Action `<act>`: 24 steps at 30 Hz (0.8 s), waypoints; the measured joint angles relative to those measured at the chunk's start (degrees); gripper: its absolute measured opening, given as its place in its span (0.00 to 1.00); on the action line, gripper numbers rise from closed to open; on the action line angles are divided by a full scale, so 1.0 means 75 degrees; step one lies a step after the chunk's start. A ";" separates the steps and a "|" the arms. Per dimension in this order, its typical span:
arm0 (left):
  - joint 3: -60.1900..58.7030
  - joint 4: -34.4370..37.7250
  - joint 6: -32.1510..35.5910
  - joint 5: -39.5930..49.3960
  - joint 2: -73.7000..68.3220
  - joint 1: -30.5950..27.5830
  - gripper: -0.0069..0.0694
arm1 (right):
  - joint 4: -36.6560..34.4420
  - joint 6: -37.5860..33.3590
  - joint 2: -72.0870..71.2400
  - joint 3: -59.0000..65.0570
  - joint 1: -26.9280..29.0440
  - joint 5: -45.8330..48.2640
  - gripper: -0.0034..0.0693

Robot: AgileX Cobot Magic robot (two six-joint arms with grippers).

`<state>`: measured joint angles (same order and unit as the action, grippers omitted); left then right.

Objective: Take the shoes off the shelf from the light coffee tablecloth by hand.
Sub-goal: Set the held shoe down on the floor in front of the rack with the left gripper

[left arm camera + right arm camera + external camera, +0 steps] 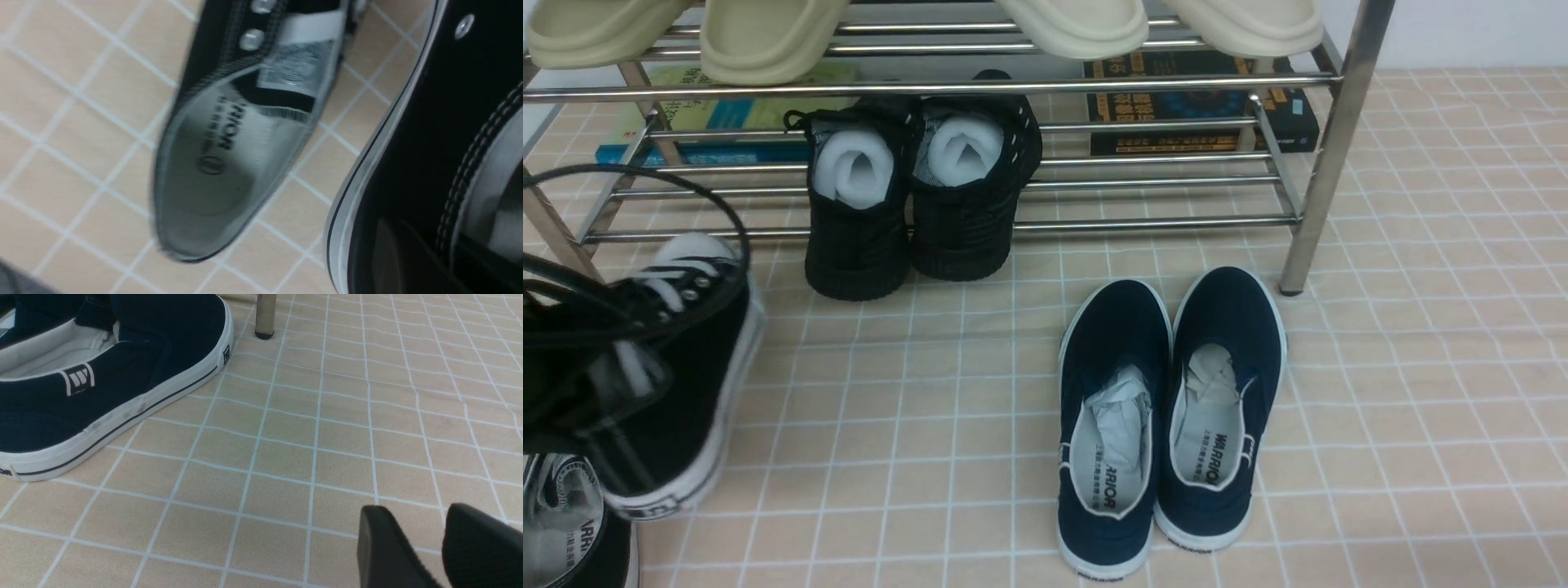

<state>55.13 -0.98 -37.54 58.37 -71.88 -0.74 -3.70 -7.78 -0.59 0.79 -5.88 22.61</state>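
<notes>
**Checked beige cloth, front of rack: left claw has one sneaker, its mate is already down**

Cloth (1421, 408) is flat enough and there's bare space ahead of you.

- Left claw (613, 371): clamped narrow on the sneaker (698, 384), gripping at the collar near the heel. That's likely why it hangs tilted, toe pointing up toward the rack (1327, 163). Can't tell whether the heel edge touches the cloth.
- Just beside it, nearer you, the other sneaker (572, 531) sits flat on the cloth, opening up. The wrist view shows the held one's sole edge right next to it. I read that as lining up the pair side by side.
- Both sneakers are off the rack. What's left looks like setting this one down and letting go.
- Watch the tilt: release high and it may roll onto its side or bump its mate.
- Right claw (443, 543): tips part open, nothing between them, low over bare cloth, well clear of the job.
- Leave these alone: navy slip-ons (1168, 408) by the rack leg, and the black foam-stuffed shoes (915, 204) on the bottom bars.
</notes>
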 joint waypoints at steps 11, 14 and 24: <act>-0.0200 -0.0184 -0.0883 -0.0512 -0.0171 0.0466 0.13 | 0.0000 0.0000 0.0000 0.0000 0.0000 0.0000 0.38; -0.0293 -0.0341 -0.0883 -0.0266 -0.0187 0.0466 0.13 | 0.0000 0.0000 0.0000 0.0000 0.0000 0.0000 0.38; -0.0709 -0.0573 -0.1056 -0.0402 -0.0368 0.0466 0.14 | 0.0000 0.0000 0.0000 0.0000 0.0000 0.0000 0.38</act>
<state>49.82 -5.27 -45.46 55.36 -74.64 2.75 -3.70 -7.78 -0.59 0.79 -5.88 22.61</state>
